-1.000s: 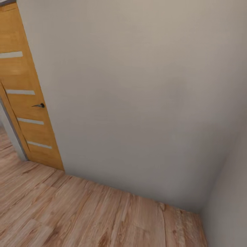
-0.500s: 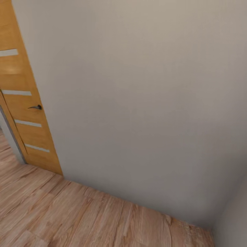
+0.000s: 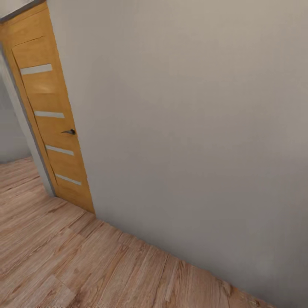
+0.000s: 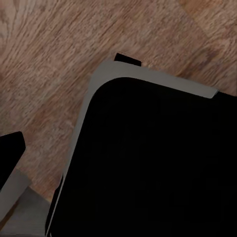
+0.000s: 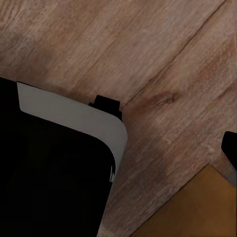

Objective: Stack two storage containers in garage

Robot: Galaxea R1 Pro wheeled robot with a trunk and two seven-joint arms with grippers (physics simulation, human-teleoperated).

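Note:
The two storage containers are out of view. The head view faces a plain pale grey wall (image 3: 192, 128) above light wood plank floor (image 3: 64, 265). In the left wrist view one dark fingertip (image 4: 10, 148) of my left gripper sits at the picture's edge, above the planks and beside my black, grey-rimmed base (image 4: 153, 163). In the right wrist view a dark fingertip (image 5: 231, 148) of my right gripper sits likewise at the edge, near the base (image 5: 49, 173). Nothing lies between the fingers of either gripper.
An orange wooden door (image 3: 53, 124) with pale slats and a dark handle (image 3: 69, 131) stands shut at the left, with more floor and wall beyond it. An orange-brown surface (image 5: 192, 210) shows in the right wrist view; I cannot tell what it is.
The whole head view has shifted: the door now sits further right, more of the floor and wall beyond it has come into view, and the wall corner at the right has left the picture. The camera turned left.

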